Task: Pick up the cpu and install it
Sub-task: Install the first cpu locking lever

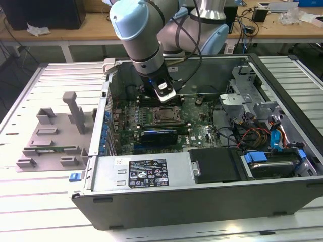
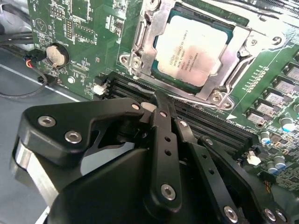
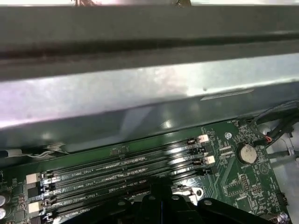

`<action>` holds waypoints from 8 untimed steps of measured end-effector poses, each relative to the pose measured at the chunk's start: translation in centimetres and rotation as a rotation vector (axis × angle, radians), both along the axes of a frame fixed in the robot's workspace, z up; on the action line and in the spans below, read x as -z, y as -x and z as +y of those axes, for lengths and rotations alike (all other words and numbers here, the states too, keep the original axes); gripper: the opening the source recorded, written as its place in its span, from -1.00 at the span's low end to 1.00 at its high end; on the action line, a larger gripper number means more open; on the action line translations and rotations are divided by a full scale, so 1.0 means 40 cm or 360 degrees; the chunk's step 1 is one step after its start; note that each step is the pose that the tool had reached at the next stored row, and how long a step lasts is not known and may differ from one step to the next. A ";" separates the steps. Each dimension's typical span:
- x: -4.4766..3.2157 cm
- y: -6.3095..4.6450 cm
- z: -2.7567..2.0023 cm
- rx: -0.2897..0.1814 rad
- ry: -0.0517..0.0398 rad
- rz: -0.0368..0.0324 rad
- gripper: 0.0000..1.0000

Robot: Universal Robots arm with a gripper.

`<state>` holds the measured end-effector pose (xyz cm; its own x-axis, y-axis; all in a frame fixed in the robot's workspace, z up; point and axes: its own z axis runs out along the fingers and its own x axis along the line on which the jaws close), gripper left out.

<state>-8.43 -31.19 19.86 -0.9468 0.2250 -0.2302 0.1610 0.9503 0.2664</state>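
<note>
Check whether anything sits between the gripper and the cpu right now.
Nothing visible does. In the second wrist view the cpu lies flat inside the socket frame on the motherboard, its silver top uncovered. The gripper hangs just beside the socket over the memory slots, with open space between.

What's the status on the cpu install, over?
Claw empty, over the memory slots. Cpu seated in socket frame on motherboard. Nothing blocking it.
</note>
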 end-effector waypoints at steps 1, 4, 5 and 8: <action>0.002 0.000 0.000 0.0000 0.0004 0.0000 -0.79; 0.013 0.000 0.000 0.0000 0.0012 0.0000 -0.79; 0.015 0.000 0.000 0.0000 0.0013 0.0000 -0.79; 0.016 -0.012 0.000 0.0000 0.0012 0.0000 -0.79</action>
